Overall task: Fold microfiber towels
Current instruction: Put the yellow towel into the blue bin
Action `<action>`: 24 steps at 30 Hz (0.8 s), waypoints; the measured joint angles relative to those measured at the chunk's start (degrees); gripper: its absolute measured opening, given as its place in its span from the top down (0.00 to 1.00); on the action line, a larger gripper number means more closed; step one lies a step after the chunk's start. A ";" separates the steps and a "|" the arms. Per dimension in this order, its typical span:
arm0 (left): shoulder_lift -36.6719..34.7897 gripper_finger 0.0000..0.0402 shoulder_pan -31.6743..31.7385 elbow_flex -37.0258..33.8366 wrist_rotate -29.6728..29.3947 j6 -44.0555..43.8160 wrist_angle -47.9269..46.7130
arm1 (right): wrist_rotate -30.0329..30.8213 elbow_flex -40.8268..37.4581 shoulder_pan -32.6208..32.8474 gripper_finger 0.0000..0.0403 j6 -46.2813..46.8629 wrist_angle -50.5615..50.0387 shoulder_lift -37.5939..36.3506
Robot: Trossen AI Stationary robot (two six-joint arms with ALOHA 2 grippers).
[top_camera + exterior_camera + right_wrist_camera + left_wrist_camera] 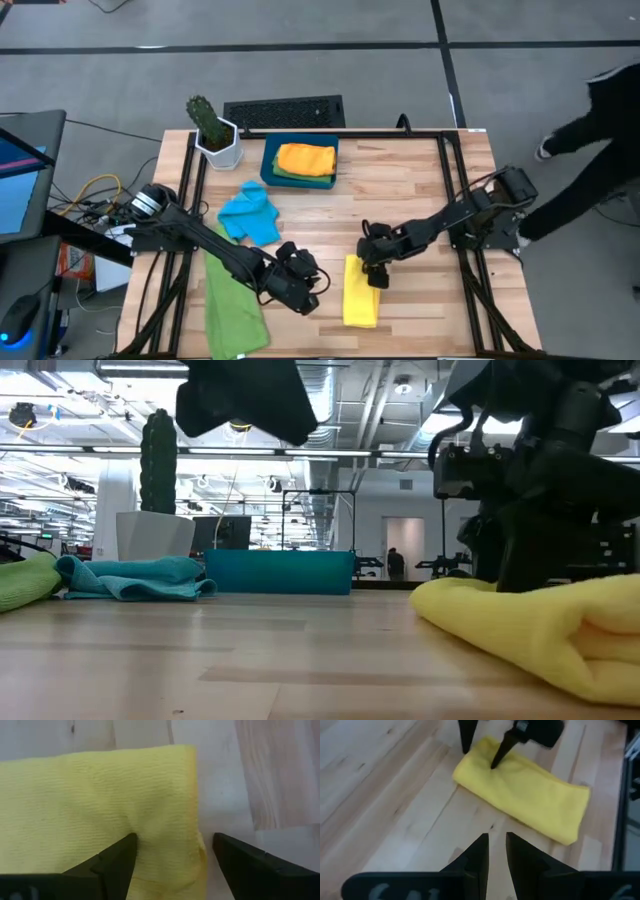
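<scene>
A folded yellow towel (pixel 360 292) lies flat on the table near the front middle; it also shows in the left wrist view (pixel 525 795) and the low view (pixel 540 630). My right gripper (pixel 375 272) is open at the towel's far end, one finger on the cloth and the other over bare wood beside the towel's edge. My left gripper (pixel 300 285) hovers left of the towel, its fingers (pixel 495 855) shut to a narrow slit and empty. A sky-blue towel (pixel 250 212) lies crumpled at centre left. A green towel (pixel 232 300) lies spread at the front left. My right gripper touches the yellow towel with one fingertip (pixel 122 852) only, set on the towel's top face near its far end (pixel 145 827), where the cloth dents a little. The fingers point down from above. The other finger (pixel 235 857) stands off the towel's edge. The towel lies flat on the table.
A dark teal tray (pixel 268 160) at the back holds an orange towel (pixel 306 157) on a green one. A cactus in a white pot (pixel 213 130) stands at the back left. A person (pixel 600 130) stands at the table's right side. Bare wood lies between the towels.
</scene>
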 joint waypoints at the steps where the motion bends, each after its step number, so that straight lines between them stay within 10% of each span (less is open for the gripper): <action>1: -0.24 0.86 0.00 0.00 -0.24 -0.38 0.04 | 0.36 0.13 0.23 0.29 0.06 -0.45 0.23; 13: -9.09 0.86 -0.31 0.00 -6.27 -4.84 -11.71 | -5.93 3.63 -1.33 0.93 -6.26 -5.31 0.31; 24: -23.49 0.86 -0.74 0.00 -15.49 -8.81 -30.09 | -11.66 11.10 -14.84 0.94 -10.98 -6.17 -0.46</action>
